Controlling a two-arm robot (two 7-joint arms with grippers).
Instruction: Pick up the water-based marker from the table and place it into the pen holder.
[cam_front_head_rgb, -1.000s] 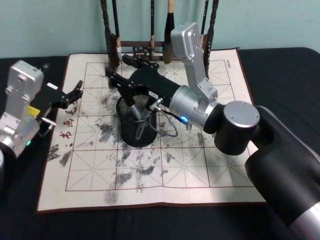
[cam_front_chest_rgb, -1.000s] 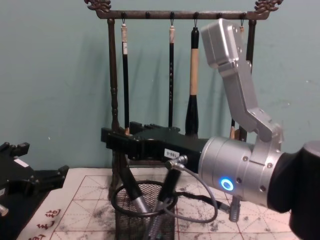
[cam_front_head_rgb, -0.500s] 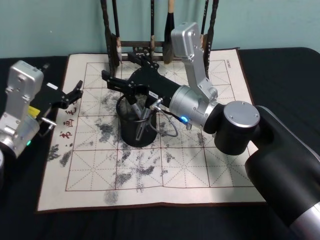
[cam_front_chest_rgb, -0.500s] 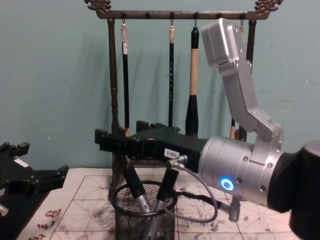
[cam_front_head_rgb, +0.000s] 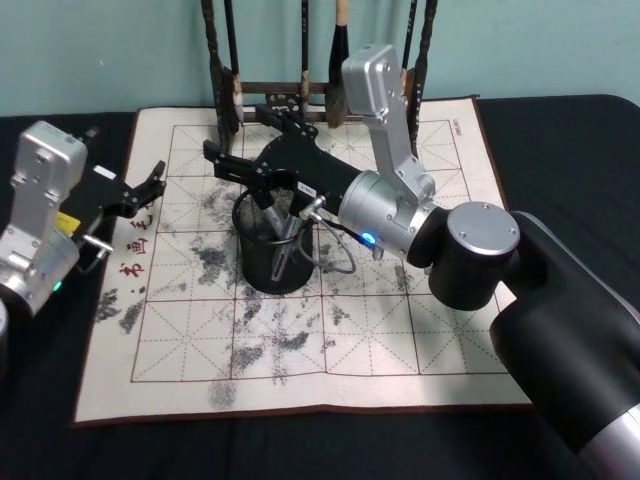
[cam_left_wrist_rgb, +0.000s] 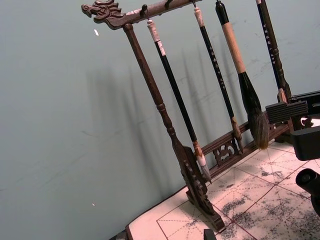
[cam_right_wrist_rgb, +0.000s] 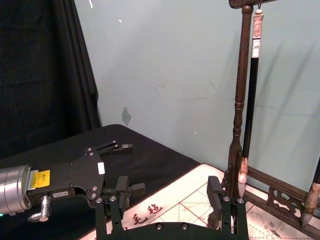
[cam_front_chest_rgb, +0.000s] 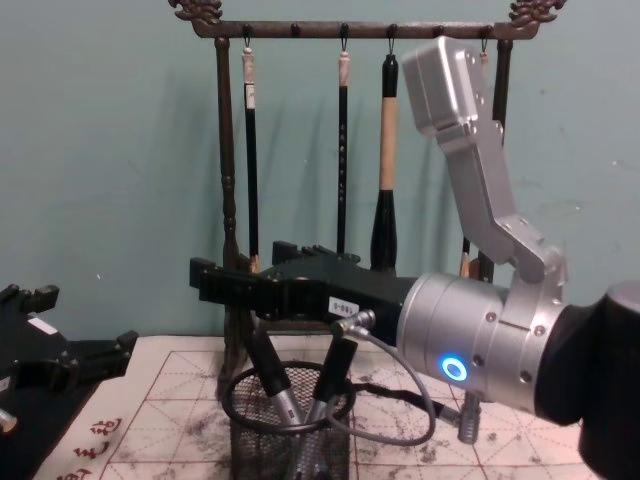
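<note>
Over the last second the right pincer (cam_front_head_rgb: 243, 168) has stayed in place above the small black wire-mesh pen holder (cam_front_head_rgb: 273, 262), its jaws now released. The left pincer (cam_front_head_rgb: 150, 186) sits idle and open at the worktop's left edge. The grey-barrelled water-based marker (cam_front_head_rgb: 285, 232) leans inside the holder, so placing looks done.

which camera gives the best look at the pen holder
The head view: the pen holder shows whole from above, standing on the mat, with the right claw over its far rim. The chest view shows its rim and upper mesh from the side, bottom cut off. The left wrist view catches a dark sliver at its edge.
</note>
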